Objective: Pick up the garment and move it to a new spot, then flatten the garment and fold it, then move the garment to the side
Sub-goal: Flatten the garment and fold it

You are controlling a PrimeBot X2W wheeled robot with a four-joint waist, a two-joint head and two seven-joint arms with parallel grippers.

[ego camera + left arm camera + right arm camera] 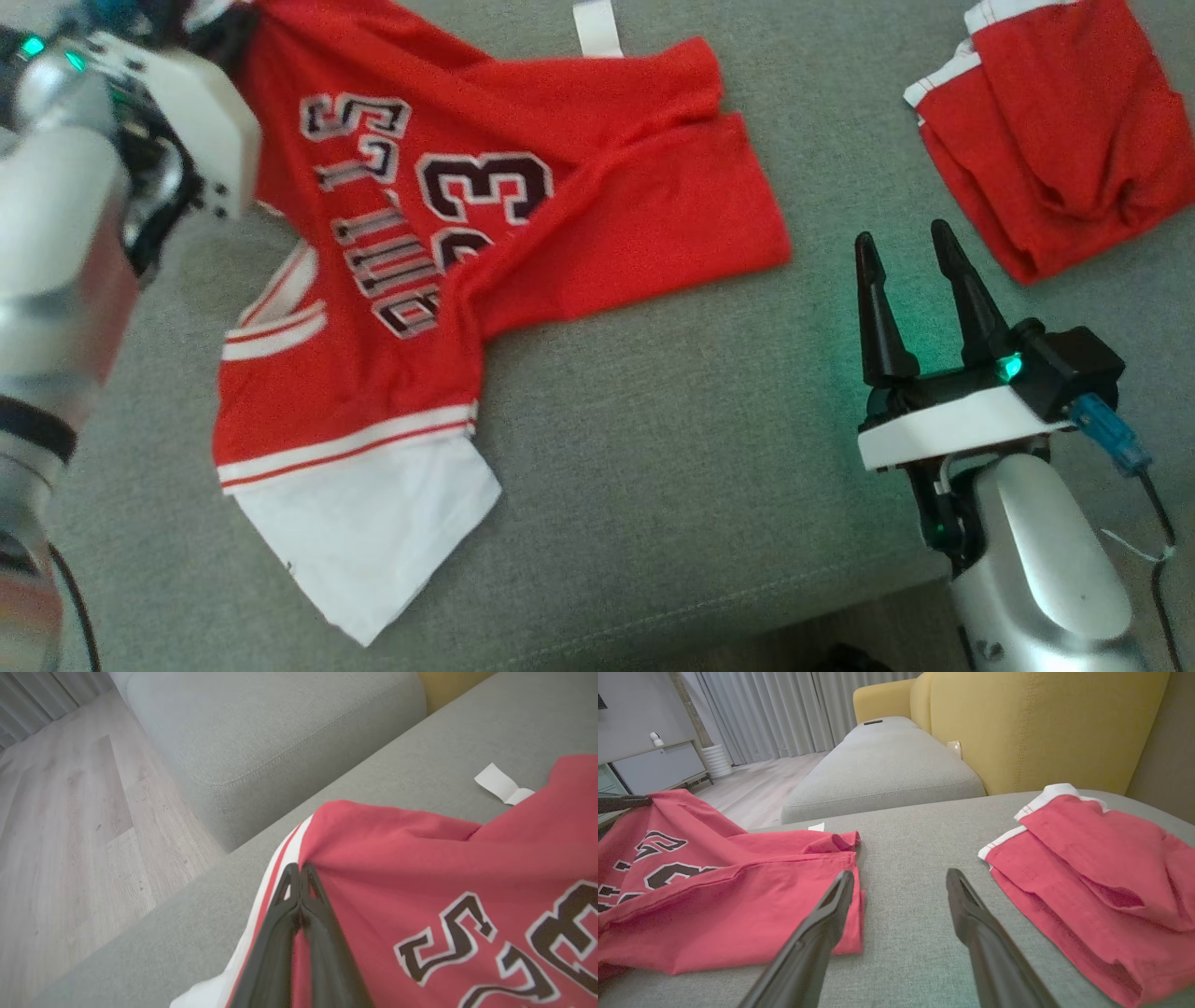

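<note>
Fabric of the red jersey [607, 215] is pinched at its striped edge by the left hand [299, 875], seemingly to lift it; the right hand [904, 238] hovers spread above the sofa [653, 448].

Place: a home, a living room | Signs: a big grey sofa [882, 765], a yellow couch back [1041, 723], long pale curtains [784, 709], a light wood floor [70, 826], a low grey cabinet [658, 765] by the wall
</note>
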